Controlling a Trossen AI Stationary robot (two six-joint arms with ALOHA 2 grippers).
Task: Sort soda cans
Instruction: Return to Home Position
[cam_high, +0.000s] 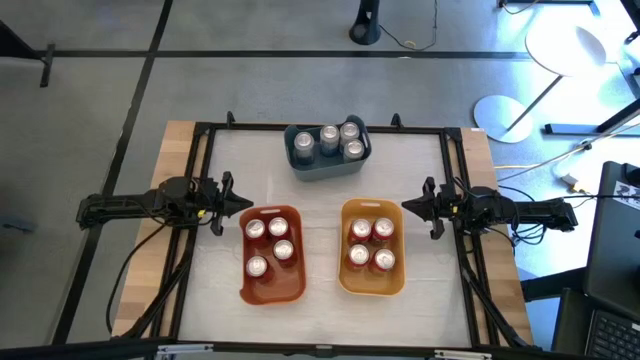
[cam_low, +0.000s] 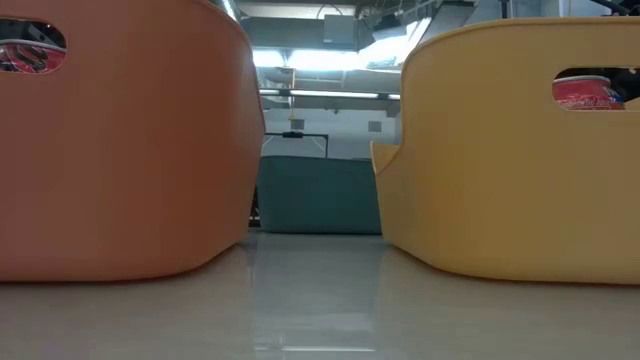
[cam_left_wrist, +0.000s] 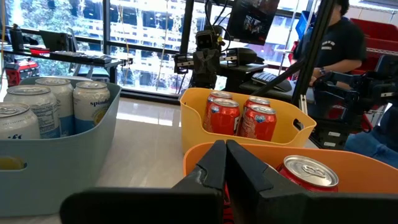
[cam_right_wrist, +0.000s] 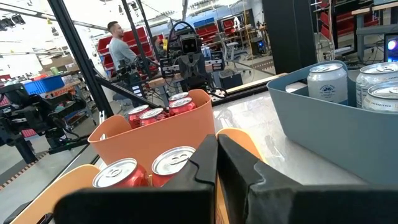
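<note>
Several red soda cans (cam_high: 268, 243) stand in an orange bin (cam_high: 272, 254) at the table's left-centre. Several more red cans (cam_high: 371, 244) stand in a yellow bin (cam_high: 372, 247) at right-centre. Several silver-grey cans (cam_high: 329, 141) stand in a blue-grey bin (cam_high: 326, 151) at the far centre. My left gripper (cam_high: 243, 203) is shut, held level just off the orange bin's left far corner. My right gripper (cam_high: 410, 206) is shut, held level just right of the yellow bin's far corner. Neither holds anything.
A black frame (cam_high: 325, 128) runs around the white table top. Bare table lies between the bins and along the near edge (cam_low: 320, 310). A person (cam_left_wrist: 333, 43) stands in the room beyond the table; stools and cables are on the floor behind it.
</note>
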